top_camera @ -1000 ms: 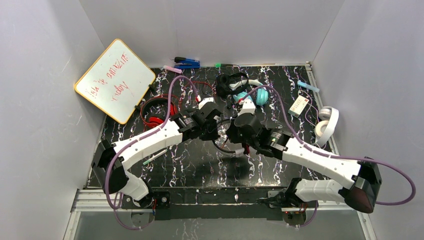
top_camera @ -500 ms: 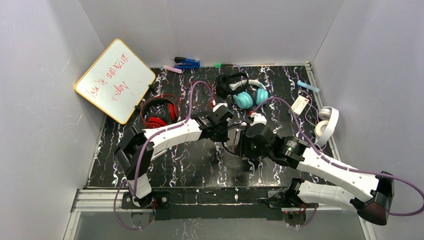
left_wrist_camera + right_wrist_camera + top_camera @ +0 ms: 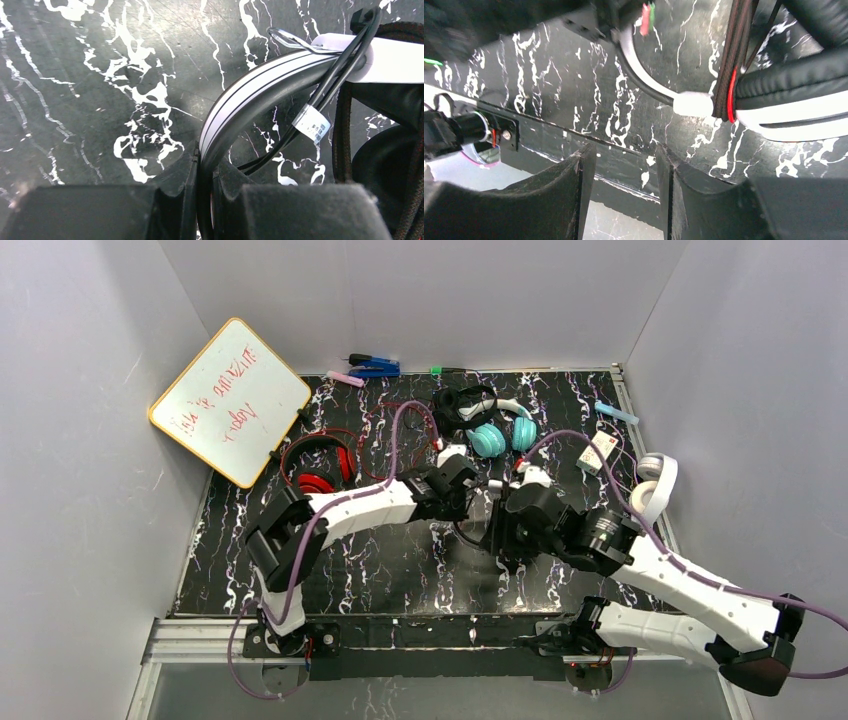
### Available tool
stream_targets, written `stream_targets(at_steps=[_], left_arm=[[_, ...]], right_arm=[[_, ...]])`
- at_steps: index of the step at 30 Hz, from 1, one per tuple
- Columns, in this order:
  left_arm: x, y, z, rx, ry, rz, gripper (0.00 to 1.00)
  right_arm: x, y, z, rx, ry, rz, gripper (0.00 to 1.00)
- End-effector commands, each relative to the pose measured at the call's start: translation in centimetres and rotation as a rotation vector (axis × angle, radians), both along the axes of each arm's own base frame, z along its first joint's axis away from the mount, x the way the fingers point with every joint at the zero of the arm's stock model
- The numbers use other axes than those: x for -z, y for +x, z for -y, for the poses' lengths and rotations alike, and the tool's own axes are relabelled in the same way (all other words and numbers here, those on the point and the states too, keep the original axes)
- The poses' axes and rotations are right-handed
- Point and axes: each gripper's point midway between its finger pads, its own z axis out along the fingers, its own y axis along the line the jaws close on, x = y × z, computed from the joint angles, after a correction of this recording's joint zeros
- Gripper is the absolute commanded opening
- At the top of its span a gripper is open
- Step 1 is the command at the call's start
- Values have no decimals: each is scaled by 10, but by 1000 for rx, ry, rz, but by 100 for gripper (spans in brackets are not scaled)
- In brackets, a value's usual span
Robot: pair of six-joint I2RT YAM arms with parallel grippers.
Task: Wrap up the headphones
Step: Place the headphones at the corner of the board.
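Clock convention for the top view: 12 o'clock is the far wall.

- Both of your arms reach in to the middle of the table.
- Your left gripper has its fingers clamped on the band of the white-and-black headphones.
- In the left wrist view the band leaves the fingers at 6 o'clock and arcs up toward 2 o'clock. A thin black cord carrying a white label tag crosses it there. A padded cup sits at the 4 o'clock edge.
- Your right gripper has its fingers apart, with only the table surface and its near rail showing in the gap.
- In the right wrist view, one cup of the same headset lies at 2 o'clock. Strands of dark braided cord, one of them red, run side by side past it at 1 o'clock.

Positions of the others, taken from the held pair in the top view:

- The red headphones lie at 10 o'clock.
- The teal headphones lie at 12 o'clock.
- The small black headphones lie just beyond the teal ones.
- The all-white headphones lie at 3 o'clock, against the right wall.

A whiteboard leans at 10 o'clock, on the left wall.
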Motion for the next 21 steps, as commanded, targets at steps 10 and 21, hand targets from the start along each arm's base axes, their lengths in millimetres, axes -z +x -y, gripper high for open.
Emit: stream_targets(at_steps=[10, 21], left_arm=[[-10, -8, 92, 89, -116, 95, 0], [8, 0, 149, 76, -164, 105, 0]], right_arm=[[-117, 63, 53, 206, -207, 344, 53], [-223, 81, 68, 281, -7, 635, 51]])
